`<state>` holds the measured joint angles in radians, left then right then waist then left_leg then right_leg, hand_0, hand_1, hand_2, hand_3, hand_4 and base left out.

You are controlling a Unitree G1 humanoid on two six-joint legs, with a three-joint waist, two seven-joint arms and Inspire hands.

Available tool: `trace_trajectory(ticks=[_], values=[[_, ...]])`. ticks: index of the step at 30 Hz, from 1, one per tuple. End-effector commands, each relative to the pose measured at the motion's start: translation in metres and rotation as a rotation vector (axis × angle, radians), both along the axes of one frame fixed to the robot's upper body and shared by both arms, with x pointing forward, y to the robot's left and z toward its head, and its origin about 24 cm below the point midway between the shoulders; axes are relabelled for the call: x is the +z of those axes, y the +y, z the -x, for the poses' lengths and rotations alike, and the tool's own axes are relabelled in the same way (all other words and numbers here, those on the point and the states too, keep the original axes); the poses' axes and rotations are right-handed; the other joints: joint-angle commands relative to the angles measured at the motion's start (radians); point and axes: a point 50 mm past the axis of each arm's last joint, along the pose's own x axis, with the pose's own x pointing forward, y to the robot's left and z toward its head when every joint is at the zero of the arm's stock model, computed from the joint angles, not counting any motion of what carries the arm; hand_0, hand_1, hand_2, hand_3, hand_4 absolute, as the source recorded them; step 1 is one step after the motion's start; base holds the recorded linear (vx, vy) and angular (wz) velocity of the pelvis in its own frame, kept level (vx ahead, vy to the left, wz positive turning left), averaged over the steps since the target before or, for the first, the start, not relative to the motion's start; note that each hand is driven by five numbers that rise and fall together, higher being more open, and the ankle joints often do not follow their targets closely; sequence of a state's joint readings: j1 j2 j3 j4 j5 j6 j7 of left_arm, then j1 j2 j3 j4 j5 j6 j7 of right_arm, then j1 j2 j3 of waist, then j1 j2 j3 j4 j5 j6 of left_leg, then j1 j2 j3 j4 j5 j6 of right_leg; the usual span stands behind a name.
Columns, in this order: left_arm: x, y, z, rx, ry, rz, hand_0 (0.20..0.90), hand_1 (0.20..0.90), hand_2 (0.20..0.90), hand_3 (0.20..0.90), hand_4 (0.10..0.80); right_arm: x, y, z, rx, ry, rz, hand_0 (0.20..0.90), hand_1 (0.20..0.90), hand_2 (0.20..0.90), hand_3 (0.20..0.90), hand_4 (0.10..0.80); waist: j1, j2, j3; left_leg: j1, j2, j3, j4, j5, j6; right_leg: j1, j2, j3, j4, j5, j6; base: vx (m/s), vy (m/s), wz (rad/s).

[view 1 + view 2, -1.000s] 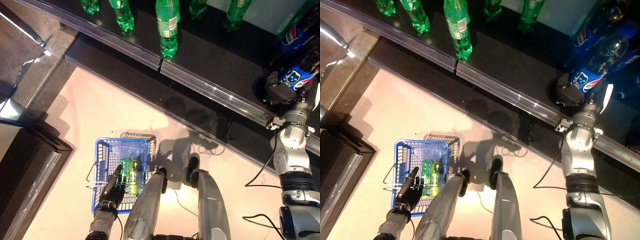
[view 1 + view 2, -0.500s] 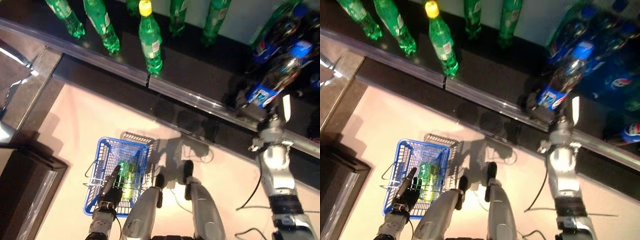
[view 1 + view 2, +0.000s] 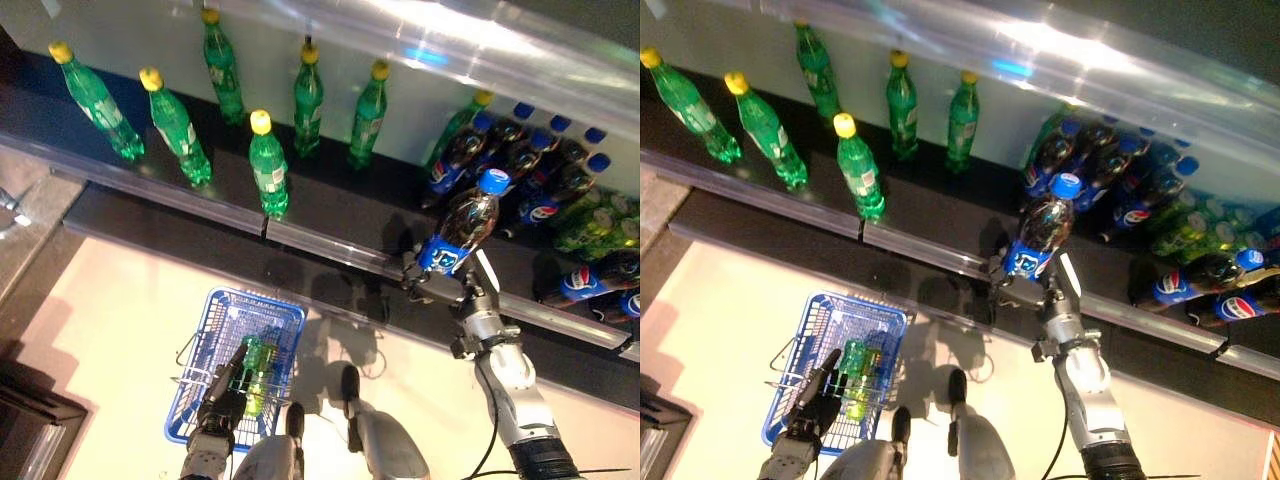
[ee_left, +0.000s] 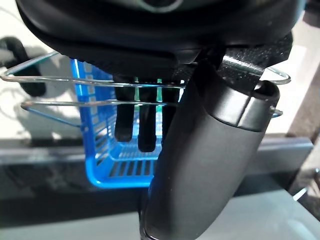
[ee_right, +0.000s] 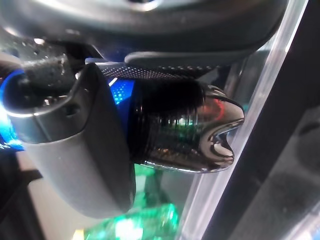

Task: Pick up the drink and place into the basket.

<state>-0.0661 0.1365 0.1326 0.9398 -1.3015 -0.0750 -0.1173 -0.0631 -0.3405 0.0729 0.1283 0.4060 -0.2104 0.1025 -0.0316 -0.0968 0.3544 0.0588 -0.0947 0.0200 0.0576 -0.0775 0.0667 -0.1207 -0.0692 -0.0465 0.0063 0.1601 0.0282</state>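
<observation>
My right hand is shut on a dark cola bottle with a blue cap and blue label, holding it tilted above the front rail of the low shelf. The bottle's base shows in the right wrist view, gripped between thumb and fingers. My left hand is shut on the thin wire handles of the blue basket, which hangs low at the left above the floor. Green bottles lie inside the basket.
A low dark shelf with a clear front rail runs across the far side. Green bottles with yellow caps stand on it at the left and middle. Dark cola bottles stand and lie at the right. Pale floor lies below.
The camera has tilted up, so the whole shelf shows more fully. My right hand has moved left with the cola bottle, away from the other cola bottles. The basket still hangs at the left.
</observation>
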Motion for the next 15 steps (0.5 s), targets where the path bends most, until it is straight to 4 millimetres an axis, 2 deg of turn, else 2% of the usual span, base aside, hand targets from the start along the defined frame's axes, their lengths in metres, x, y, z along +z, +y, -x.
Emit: trace_trajectory(ticks=[1,6,10,15], values=[[0.016,0.022,0.001,0.019,-0.161,-0.126,0.300,0.300,0.300,0.200,0.100,0.042,0.011,0.003,0.109,-0.248,-0.043,0.300,0.300,0.300,0.200,0.100,0.008,0.042,-0.259,-0.002,-0.028,0.014,-0.028,-0.007,0.002,0.030,0.030,-0.018,0.008,-0.053,0.051,0.000,0.000,0.00],[0.023,0.020,-0.006,0.000,-0.225,-0.136,0.300,0.300,0.300,0.200,0.100,0.032,0.025,0.002,0.195,-0.193,-0.040,0.300,0.300,0.300,0.200,0.100,0.024,0.044,-0.268,0.007,-0.025,0.018,-0.034,-0.008,0.001,0.056,0.020,-0.035,-0.004,-0.061,0.049,-0.001,-0.008,0.04],[0.027,0.019,-0.010,-0.073,-0.212,-0.164,0.300,0.300,0.300,0.200,0.100,0.029,0.037,0.003,0.284,-0.162,-0.036,0.300,0.300,0.300,0.200,0.100,0.040,0.046,-0.271,0.005,-0.021,0.017,-0.039,-0.002,-0.002,0.073,0.013,-0.056,-0.009,-0.071,0.047,0.016,-0.024,0.18],[0.032,0.013,-0.020,-0.132,-0.257,-0.122,0.300,0.300,0.300,0.200,0.100,0.023,0.067,0.004,0.451,-0.108,0.018,0.300,0.300,0.300,0.200,0.100,0.072,0.054,-0.270,0.003,-0.017,-0.007,-0.052,0.018,-0.009,0.107,0.003,-0.085,-0.025,-0.082,0.045,0.023,-0.034,0.31]])
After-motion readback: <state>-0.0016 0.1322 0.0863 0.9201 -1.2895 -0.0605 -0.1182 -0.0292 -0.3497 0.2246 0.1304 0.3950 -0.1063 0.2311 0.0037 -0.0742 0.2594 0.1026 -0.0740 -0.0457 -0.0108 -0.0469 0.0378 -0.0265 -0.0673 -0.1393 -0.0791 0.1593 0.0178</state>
